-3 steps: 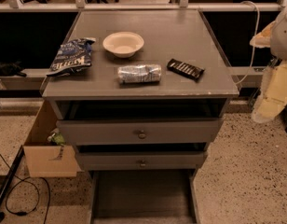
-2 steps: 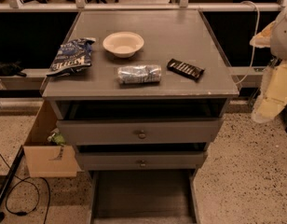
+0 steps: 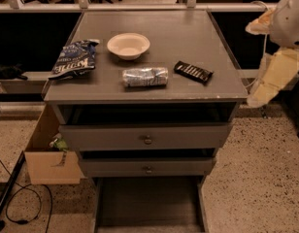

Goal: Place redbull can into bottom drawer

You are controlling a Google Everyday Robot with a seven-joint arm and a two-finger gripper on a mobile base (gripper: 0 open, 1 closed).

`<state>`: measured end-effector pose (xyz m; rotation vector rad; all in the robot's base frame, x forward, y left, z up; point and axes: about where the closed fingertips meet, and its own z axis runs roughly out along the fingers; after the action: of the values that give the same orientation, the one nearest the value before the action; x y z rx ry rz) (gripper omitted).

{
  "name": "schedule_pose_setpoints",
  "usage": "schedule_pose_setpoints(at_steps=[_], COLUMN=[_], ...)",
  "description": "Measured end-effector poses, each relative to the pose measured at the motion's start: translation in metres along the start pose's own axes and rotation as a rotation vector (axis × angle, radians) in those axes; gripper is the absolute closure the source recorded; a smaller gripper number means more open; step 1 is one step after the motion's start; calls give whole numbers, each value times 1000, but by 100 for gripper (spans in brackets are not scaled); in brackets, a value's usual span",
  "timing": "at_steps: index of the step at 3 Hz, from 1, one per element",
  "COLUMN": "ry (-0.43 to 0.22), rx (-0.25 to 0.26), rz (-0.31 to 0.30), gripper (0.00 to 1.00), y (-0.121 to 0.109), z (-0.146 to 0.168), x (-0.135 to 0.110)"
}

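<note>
The redbull can (image 3: 145, 76) lies on its side near the front middle of the grey cabinet top (image 3: 188, 33). The bottom drawer (image 3: 149, 205) is pulled out at the foot of the cabinet, its dark floor showing with nothing in it. My gripper (image 3: 273, 79), a cream-coloured part hanging from the white arm, is at the right edge of the view, beside the cabinet's right side and well apart from the can.
A white bowl (image 3: 128, 45), a blue chip bag (image 3: 74, 59) and a dark candy bar (image 3: 193, 72) share the top. Two knob-fronted drawers (image 3: 147, 140) sit above the bottom one. A cardboard box (image 3: 50, 157) and cables (image 3: 23, 203) are on the floor at left.
</note>
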<state>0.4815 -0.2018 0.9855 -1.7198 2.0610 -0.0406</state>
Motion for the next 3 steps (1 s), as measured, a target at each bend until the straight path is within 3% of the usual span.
schedule_pose_setpoints(at_steps=[1,3], ry=[-115,-139], rx=[23,35], rz=[-122,-123], gripper=[0,0], y=[-46,-49], z=[16,19], x=[-27,-35])
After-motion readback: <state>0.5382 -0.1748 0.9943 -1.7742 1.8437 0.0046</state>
